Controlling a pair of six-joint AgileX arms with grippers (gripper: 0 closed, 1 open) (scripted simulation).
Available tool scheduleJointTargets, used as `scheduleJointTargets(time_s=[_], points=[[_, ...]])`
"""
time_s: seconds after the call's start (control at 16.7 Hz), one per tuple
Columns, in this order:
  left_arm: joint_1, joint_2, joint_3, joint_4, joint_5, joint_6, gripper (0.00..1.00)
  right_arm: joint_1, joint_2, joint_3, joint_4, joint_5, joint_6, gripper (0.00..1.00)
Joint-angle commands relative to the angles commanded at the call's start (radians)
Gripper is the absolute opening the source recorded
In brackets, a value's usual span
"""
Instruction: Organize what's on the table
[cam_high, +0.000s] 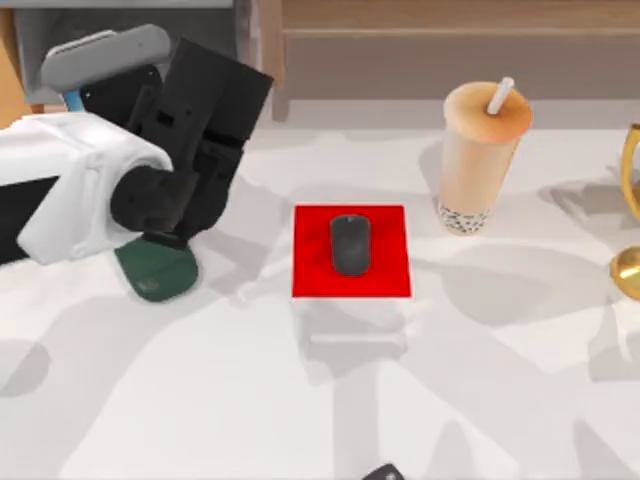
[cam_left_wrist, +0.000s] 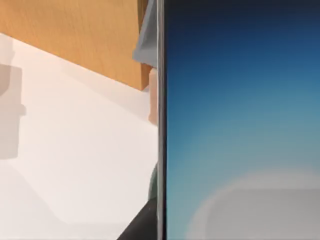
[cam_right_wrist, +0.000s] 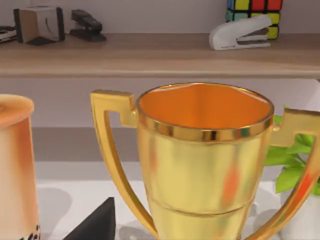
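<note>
Left arm fills the top view's left, its claw (cam_high: 165, 245) low over a dark green object (cam_high: 157, 270) on the white surface (cam_high: 200, 400); whether the claw is wide, narrow or gripping, I cannot tell. At centre a dark mouse (cam_high: 350, 244) lies on a red mat (cam_high: 351, 251). To the right stands a bubble tea cup (cam_high: 480, 155), and a gold trophy (cam_high: 630, 215) sits at the right edge.

From the left wrist, a blue screen-like face (cam_left_wrist: 240, 125) blocks much of the frame, beside bare surface and a wooden panel (cam_left_wrist: 80, 35).

From the right wrist, the trophy looms close, the cup beside it, a white stapler (cam_right_wrist: 240, 34) and a colour cube (cam_right_wrist: 252, 9) on the shelf (cam_right_wrist: 150, 55) behind.

Judging the step as picking up the green object, the left claw should centre over it, descend square, close firmly, then lift straight, well clear of the mat.
</note>
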Motion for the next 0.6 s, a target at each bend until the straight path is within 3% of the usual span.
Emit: scheduleJointTargets(time_s=[0.18,0.6], points=[[0.0,0.0,0.0,0.0,0.0,0.0,0.0,0.0,0.0,0.0,0.0,0.0,0.0,1.0],[0.0,0.0,0.0,0.0,0.0,0.0,0.53,0.0,0.0,0.0,0.0,0.0,0.0,1.0]])
